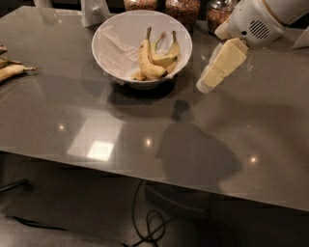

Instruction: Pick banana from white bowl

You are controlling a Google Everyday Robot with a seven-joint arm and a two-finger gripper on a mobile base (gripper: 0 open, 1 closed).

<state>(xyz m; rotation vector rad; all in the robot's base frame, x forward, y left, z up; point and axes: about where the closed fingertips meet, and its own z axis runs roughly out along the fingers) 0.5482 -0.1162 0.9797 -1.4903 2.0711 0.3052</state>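
Grey glossy tabletop (96, 120) fills the view. Glass jars of grains (183, 8) stand along the back edge, loose bananas (12, 71) lie at the left edge, and a cable (154, 222) is on the floor below. Toward the back, centre-left, sits the white bowl (104, 34) with crumpled paper lining (116, 48). Your banana (146, 58) lies inside it, right of centre. It is the longest one, with its stem pointing to the back and its curved body running toward the front rim. Two shorter bananas (169, 55) lie against its right side. The gripper (208, 81) hangs above the table just right of the bowl, outside the rim, tilted down and left. It holds nothing; whether it is spread or closed cannot be told from this angle.

The step in hand looks like the approach. Bring the gripper left over the rim and above the banana's middle. Then turn the wrist so the grip spans the banana's short width, not its length. Come down from above, not from the side, or you likely clip the rim. Aim at the thick middle, clear of the stem. The risks are catching the shorter bananas too, snagging the paper, or shoving the bowl across the slick table. Descend slowly and close gently, since ripe fruit probably bruises.
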